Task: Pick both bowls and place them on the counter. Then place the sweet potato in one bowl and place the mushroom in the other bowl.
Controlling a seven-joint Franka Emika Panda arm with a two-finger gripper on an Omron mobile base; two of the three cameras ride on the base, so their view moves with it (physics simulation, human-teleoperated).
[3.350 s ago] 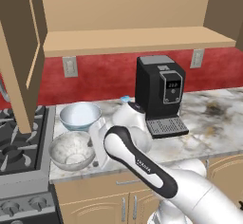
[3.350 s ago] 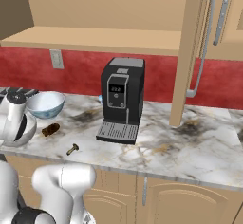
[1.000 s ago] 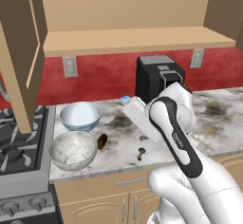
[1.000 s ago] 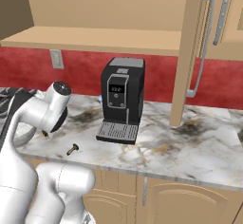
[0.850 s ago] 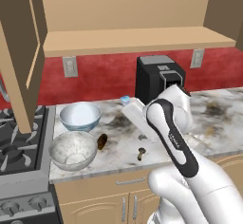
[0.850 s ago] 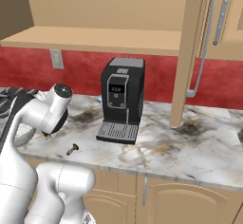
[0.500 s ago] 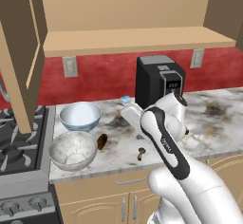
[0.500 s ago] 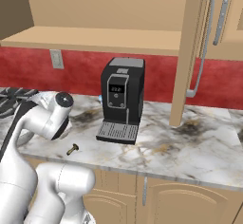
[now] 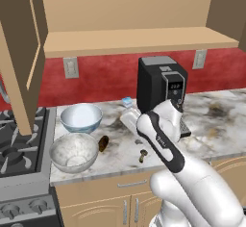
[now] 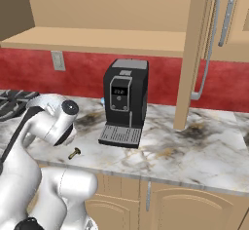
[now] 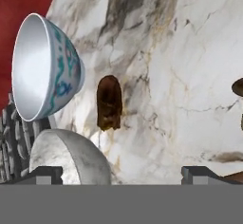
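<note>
Both bowls stand on the marble counter point(image 9: 211, 120) beside the stove. The white bowl with the blue pattern point(image 9: 80, 117) is at the back and the grey stone-like bowl point(image 9: 73, 151) is in front of it. The sweet potato point(image 9: 103, 143) lies on the counter just right of the bowls. The mushroom point(image 9: 142, 156) lies further right, near the front edge. In the hand view my gripper point(image 11: 122, 174) is open and holds nothing. It looks at the sweet potato point(image 11: 109, 102), with the patterned bowl point(image 11: 45, 66), the grey bowl point(image 11: 71, 159) and the mushroom point(image 11: 238, 88) around it.
A black coffee machine point(image 9: 161, 89) stands at the back of the counter, right of my arm point(image 9: 158, 139). A stove point(image 9: 14, 149) borders the counter on the left. A wooden shelf point(image 9: 134, 41) runs above, and an open cabinet door point(image 9: 19, 53) hangs at the left.
My arm has swung to the right over the counter, with the hand pointing toward the sweet potato. Bowls, sweet potato and mushroom have stayed where they were. The gripper has stayed open.
</note>
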